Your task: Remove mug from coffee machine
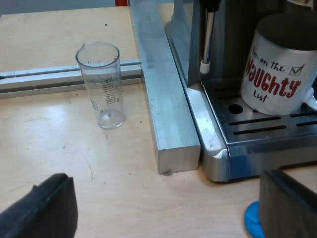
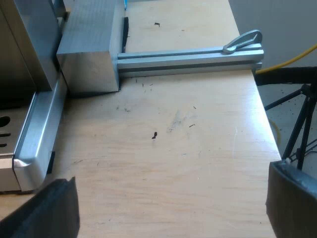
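Observation:
A white mug [image 1: 280, 74] with red "Naughty List" lettering stands on the espresso machine's metal drip tray [image 1: 257, 129], under the machine's front. My left gripper [image 1: 168, 218] is open above the wooden table, short of the drip tray, with nothing between its black fingers [image 1: 44, 210]. A blue tamper [image 1: 255, 220] peeks out beside one finger. My right gripper [image 2: 171, 218] is open over bare table beside the machine's base corner [image 2: 34, 148], holding nothing.
An empty measuring glass [image 1: 101, 84] stands on the table near a thick aluminium bar [image 1: 163, 94] that runs along the machine's side. A steam wand [image 1: 207, 42] hangs by the mug. An aluminium rail with a lever [image 2: 198, 55] crosses near the table edge [image 2: 270, 124], tripod legs beyond.

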Available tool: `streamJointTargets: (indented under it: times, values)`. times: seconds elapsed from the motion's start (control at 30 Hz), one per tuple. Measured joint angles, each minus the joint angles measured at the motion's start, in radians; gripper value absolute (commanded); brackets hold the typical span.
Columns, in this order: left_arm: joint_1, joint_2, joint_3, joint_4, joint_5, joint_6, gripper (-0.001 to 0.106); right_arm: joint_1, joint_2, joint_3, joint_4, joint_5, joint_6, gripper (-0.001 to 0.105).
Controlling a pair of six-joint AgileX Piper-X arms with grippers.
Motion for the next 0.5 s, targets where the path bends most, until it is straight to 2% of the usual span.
streamJointTargets:
  times: [0.5]
  values:
    - [0.000, 0.000, 0.000, 0.000, 0.007, 0.000, 0.077, 0.000, 0.000, 0.000, 0.000, 0.000, 0.000, 0.078]
